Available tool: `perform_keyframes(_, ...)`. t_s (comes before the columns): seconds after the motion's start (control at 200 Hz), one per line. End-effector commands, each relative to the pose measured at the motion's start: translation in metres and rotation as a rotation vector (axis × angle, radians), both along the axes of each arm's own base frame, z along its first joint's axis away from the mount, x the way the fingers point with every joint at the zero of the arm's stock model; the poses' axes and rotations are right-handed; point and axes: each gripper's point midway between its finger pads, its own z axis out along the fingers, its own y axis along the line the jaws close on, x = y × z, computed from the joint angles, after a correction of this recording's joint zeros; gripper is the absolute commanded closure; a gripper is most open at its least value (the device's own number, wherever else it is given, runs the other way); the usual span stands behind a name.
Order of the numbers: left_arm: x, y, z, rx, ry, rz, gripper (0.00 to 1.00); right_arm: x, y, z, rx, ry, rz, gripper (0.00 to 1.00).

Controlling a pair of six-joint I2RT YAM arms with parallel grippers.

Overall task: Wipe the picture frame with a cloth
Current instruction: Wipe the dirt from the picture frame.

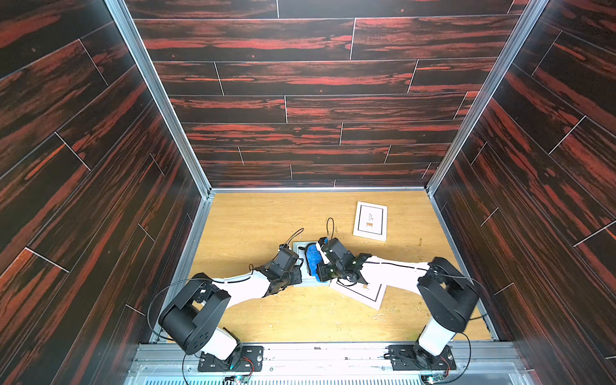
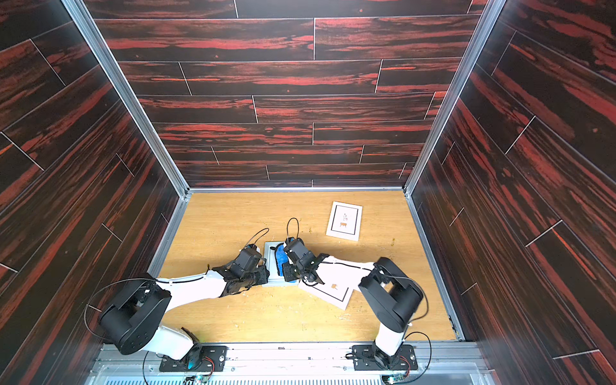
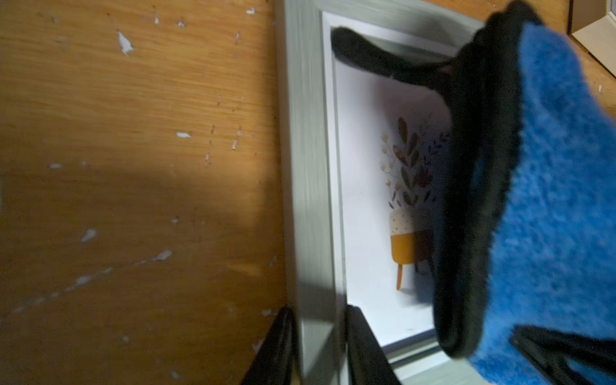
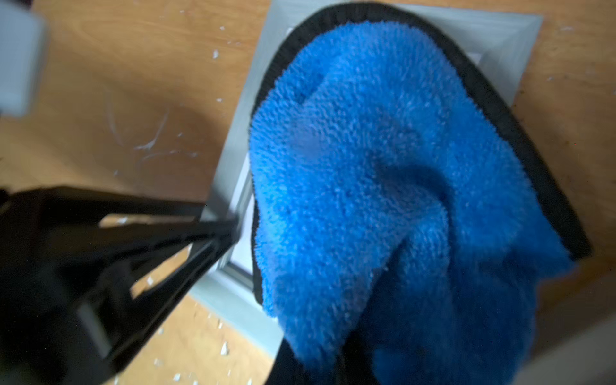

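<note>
Nothing legible: no words, numbers or brands on the picture frame (image 3: pixel 310 200), the cloth (image 4: pixel 383 166) or elsewhere.

Place: a robot test cell in a lab, not a lived-in room.
Walls: tall panels printed with a dark red-and-black wood-plank pattern (image 1: pixel 316 100) box in three sides.
Structure: bare aluminium profile posts (image 1: pixel 156 96) stand at the corners.
Worktop: light yellow wood-grain worktop (image 1: pixel 253 220), scuffed, with white chips (image 3: pixel 125 43).
Machines: a white-and-black left robot arm (image 1: pixel 200 310) and its right twin (image 1: pixel 446 300) are bolted to a grey metal rail (image 1: pixel 333 353), beside exposed wiring and a small circuit board (image 1: pixel 238 379).
</note>
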Motion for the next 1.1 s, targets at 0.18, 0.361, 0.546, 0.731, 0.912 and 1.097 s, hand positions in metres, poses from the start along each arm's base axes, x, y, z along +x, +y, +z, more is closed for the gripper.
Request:
perform_keyframes(0.18,-0.027,0.027,-0.018,0.128,0.085,-0.001,0.78,0.061,-0.008,-0.012,-0.151,-0.029,-0.13,1.0)
perform_keyframes(0.361,-0.023,0.026,-0.016,0.13,0.078,0.001,0.76,0.008,-0.013,-0.02,-0.166,0.03,-0.037,1.0)
perform_keyframes(0.546,-0.022,0.021,-0.018,0.12,0.083,-0.016,0.75,-0.031,-0.022,-0.023,-0.164,0.068,-0.036,1.0)
perform_keyframes(0.731,-0.024,0.018,-0.018,0.11,0.085,-0.043,0.75,0.047,-0.023,-0.012,-0.172,-0.028,-0.145,1.0)
perform_keyframes(0.912,-0.025,0.016,-0.015,0.079,0.073,-0.037,0.76,0.042,-0.014,-0.009,-0.174,-0.004,-0.103,1.0)
perform_keyframes(1.097,-0.023,0.013,-0.014,0.061,0.065,-0.028,0.74,-0.022,-0.028,-0.025,-0.164,0.116,-0.07,1.0)
